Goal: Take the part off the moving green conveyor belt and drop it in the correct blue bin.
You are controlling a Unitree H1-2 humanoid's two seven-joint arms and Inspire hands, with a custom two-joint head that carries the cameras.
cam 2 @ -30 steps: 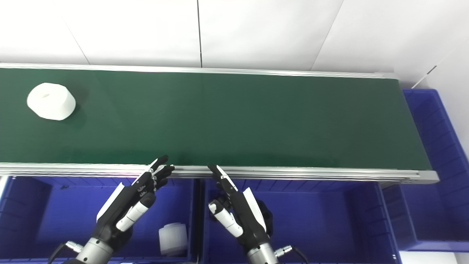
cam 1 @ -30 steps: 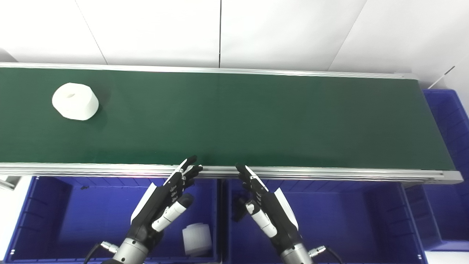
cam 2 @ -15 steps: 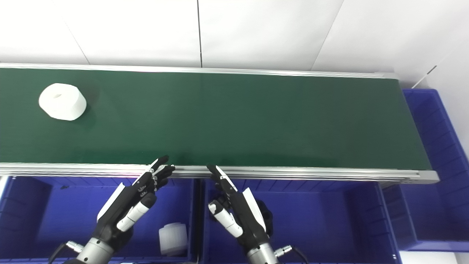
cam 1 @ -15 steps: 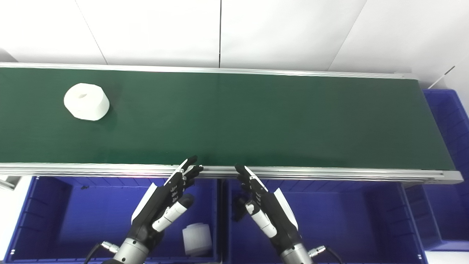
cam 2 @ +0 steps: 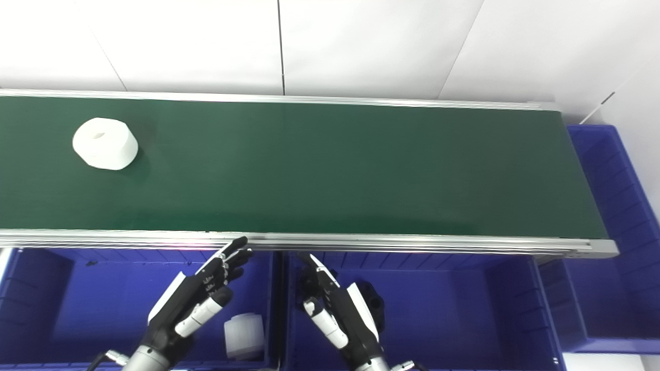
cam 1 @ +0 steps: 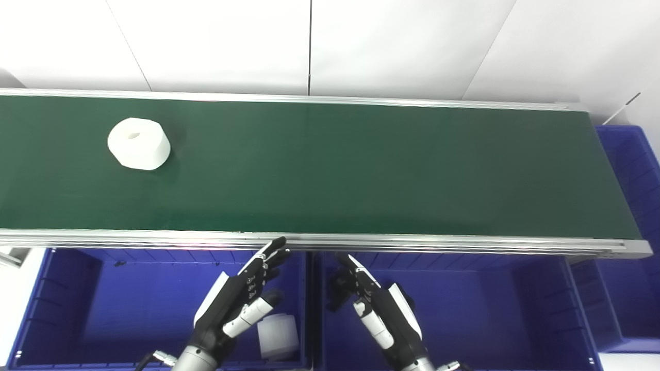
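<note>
A white round part (cam 1: 138, 144) with a small hole in its top is sitting on the green conveyor belt (cam 1: 361, 170), toward the belt's left end and nearer the far rail than the near one. Nothing is touching it; both arms are well apart from it.

The left robot hand (cam 1: 238, 304) is hanging over the left blue bin (cam 1: 67, 304), released, with its fingers stretched out and spread, the fingertips (cam 1: 276, 246) pointing up toward the belt's near aluminium rail (cam 1: 464, 243) and just short of it. It is grasping nothing. Below that hand, a second white part (cam 1: 278, 336) is lying on the floor of the left blue bin, close to the bin's right wall.

The right robot hand (cam 1: 379, 309) is hovering over the middle blue bin (cam 1: 515, 309), also released and empty, its fingers extended and angling up to the left, stopping a little below the rail. A dark object (cam 2: 372, 303) is lying in this bin just behind the hand; I cannot tell what it is.

A third blue bin (cam 1: 631, 170) is standing at the belt's right end, partly cut off by the picture's edge. Behind the conveyor, a white panelled wall (cam 1: 309, 46) is filling the background.
</note>
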